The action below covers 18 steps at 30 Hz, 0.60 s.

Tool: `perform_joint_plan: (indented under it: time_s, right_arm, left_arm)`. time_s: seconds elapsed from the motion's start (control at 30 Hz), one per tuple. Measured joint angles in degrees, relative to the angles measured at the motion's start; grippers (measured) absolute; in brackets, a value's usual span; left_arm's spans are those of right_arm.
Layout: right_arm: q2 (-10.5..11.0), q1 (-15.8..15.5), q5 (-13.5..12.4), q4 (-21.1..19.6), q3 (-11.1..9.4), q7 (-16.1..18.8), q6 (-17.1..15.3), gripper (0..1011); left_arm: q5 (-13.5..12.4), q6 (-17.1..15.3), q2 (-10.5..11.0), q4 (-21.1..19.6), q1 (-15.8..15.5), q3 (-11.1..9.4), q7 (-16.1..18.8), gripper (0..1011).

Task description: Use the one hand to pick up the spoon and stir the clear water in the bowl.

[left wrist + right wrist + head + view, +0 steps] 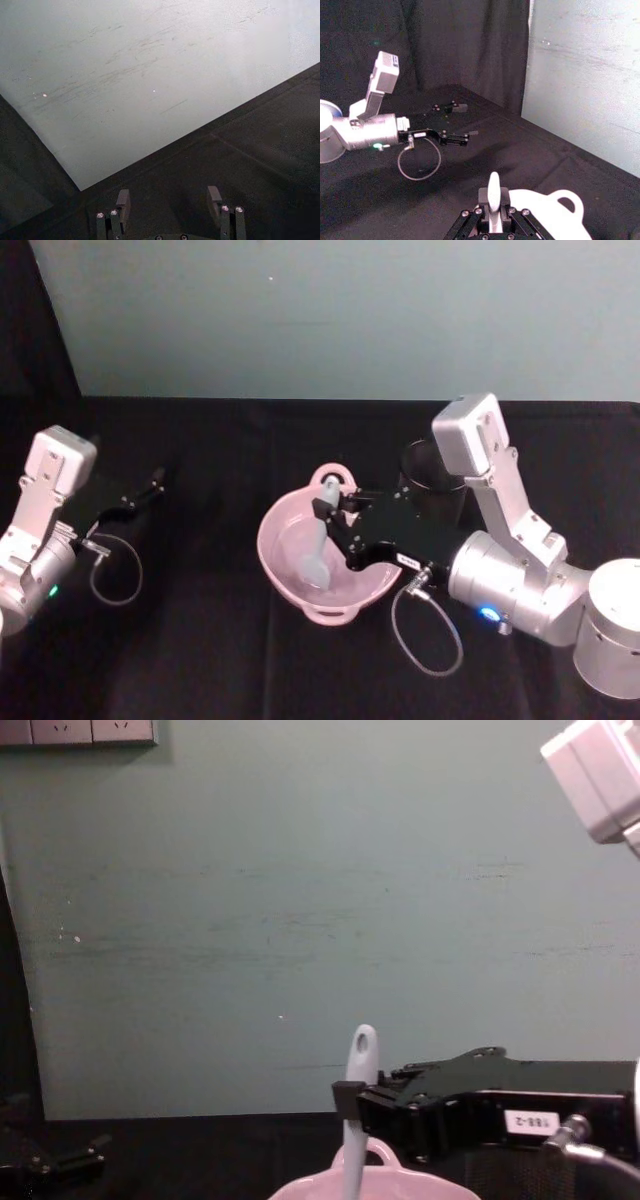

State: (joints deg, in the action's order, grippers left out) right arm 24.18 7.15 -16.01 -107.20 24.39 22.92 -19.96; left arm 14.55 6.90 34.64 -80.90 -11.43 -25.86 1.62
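Observation:
The pale pink bowl [340,612] sits mid-table with its loop handle at the far rim. The white spoon [314,558] stands steeply in it, blade down inside the bowl and holed handle end up [361,1050]. My right gripper [328,508] reaches in from the right and is shut on the spoon's handle just above the bowl's rim; in the right wrist view the handle [493,190] rises between the closed fingers, with the bowl [555,215] beyond. My left gripper [150,485] rests at the far left, open [168,197] and holding nothing.
A black wire-mesh cup [430,475] stands just behind my right gripper, to the right of the bowl. A black cloth covers the table, and a pale green wall closes off its far edge. Cable loops hang from both wrists.

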Motion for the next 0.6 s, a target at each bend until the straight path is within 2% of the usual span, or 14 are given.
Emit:
perform_joint_plan:
  time_s: [0.27, 0.37, 0.6]
  right_arm:
    - [-2.95, 2.27, -0.86, 3.82, 1.29, -1.86, 1.20, 129]
    - [-4.57, 3.30, -0.42, 6.09, 1.50, -3.54, 2.62, 129]
    - [-6.28, 4.73, 1.11, 8.87, 1.15, -5.66, 4.17, 129]
  left_arm:
    - [0.00, 0.00, 0.00, 0.00, 0.00, 0.00, 0.00, 1011]
    - [0.00, 0.00, 0.00, 0.00, 0.00, 0.00, 0.00, 1011]
    - [0.00, 0.00, 0.00, 0.00, 0.00, 0.00, 0.00, 1011]
